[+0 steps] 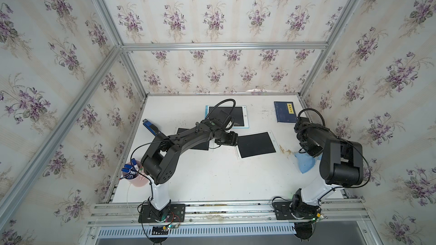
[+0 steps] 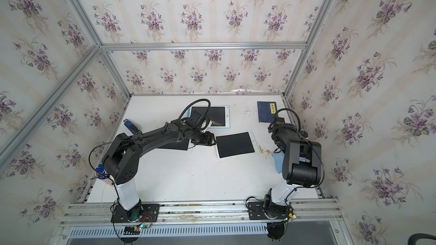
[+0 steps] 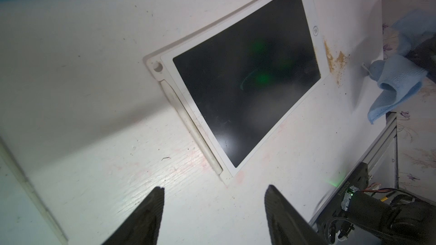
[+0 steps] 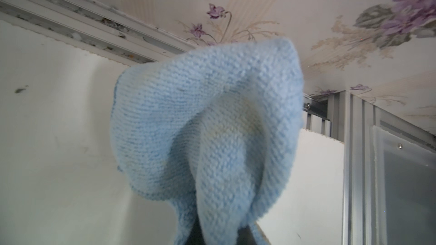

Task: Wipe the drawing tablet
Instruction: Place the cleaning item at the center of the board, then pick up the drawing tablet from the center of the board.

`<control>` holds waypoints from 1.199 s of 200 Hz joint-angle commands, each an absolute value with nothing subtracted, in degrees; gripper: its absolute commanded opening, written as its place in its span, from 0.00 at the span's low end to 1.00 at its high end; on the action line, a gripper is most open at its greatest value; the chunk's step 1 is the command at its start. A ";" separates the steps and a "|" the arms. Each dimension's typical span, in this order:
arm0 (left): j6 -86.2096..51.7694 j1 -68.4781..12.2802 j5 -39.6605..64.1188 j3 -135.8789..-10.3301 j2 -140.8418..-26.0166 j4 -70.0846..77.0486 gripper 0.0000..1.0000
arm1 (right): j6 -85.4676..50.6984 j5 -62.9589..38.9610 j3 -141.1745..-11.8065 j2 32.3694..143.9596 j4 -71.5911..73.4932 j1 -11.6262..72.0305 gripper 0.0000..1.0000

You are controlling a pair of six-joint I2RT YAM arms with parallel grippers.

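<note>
The drawing tablet [image 3: 245, 74] lies flat near the middle of the white table [image 1: 212, 180], skewed to the table's edges. It is a thin white frame around a matte black screen. Both top views show it only as a plain dark rectangle. The left wrist view adds a faint green curved stroke on the screen, fine scratches, a round button on the frame, and a grimy white stylus [image 3: 188, 123] seated in the groove along one short edge.

The left gripper [image 3: 214, 188] hovers just short of that edge. Its two black tapered fingers [image 3: 151, 213] are spread apart with only bare tabletop between them. From above they are mostly hidden by the wrist.

The cloth [image 4: 212, 114], pale blue looped terry, is bunched and pinched in the right gripper [image 4: 195, 235], whose jaws are clamped on it. Its folds fill the right wrist view, so only dark slivers of the gripper show at the base. In both top views the cloth sits near the table's right edge, apart from the tablet, half under the right arm. A crusty brown stain [image 1: 283, 149] lies between them.

Further out are a second dark tablet [image 1: 198, 146] half covered by the left arm, a blue-framed tablet [image 1: 226, 116] at the back, a navy booklet [image 1: 285, 111], and a pink cup [image 1: 138, 181] of blue markers at the left edge.
</note>
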State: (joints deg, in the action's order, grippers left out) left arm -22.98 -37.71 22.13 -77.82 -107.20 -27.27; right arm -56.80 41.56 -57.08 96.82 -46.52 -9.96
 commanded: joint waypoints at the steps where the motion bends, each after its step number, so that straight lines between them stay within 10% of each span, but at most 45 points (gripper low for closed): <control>1: -22.06 -37.29 23.38 -77.19 -107.68 -25.34 0.70 | -60.55 43.33 -57.93 99.91 -50.67 -11.49 0.02; 46: -22.43 -36.49 24.56 -74.59 -107.57 -24.96 0.72 | -57.70 40.04 -58.02 102.62 -49.44 -13.47 0.11; 106: -23.37 -34.63 29.18 -72.77 -106.74 -22.00 0.75 | -47.61 38.74 -52.90 88.99 -39.68 -10.98 0.86; 130: -25.30 -33.82 32.76 -71.88 -107.04 -19.86 0.75 | -40.86 37.51 -50.98 81.44 -33.63 -5.16 0.99; 159: -35.04 -30.51 41.38 -64.99 -107.71 -7.14 0.99 | -27.09 27.11 -48.10 74.09 -20.14 3.75 1.00; 240: -43.60 -29.71 39.31 -58.63 -103.48 3.06 1.00 | -23.03 7.27 -55.04 86.14 -14.20 5.79 0.99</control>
State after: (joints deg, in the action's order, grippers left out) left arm -39.44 -29.74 37.89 -60.03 -104.09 -4.19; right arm -24.88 15.31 -53.19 82.06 -17.28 5.76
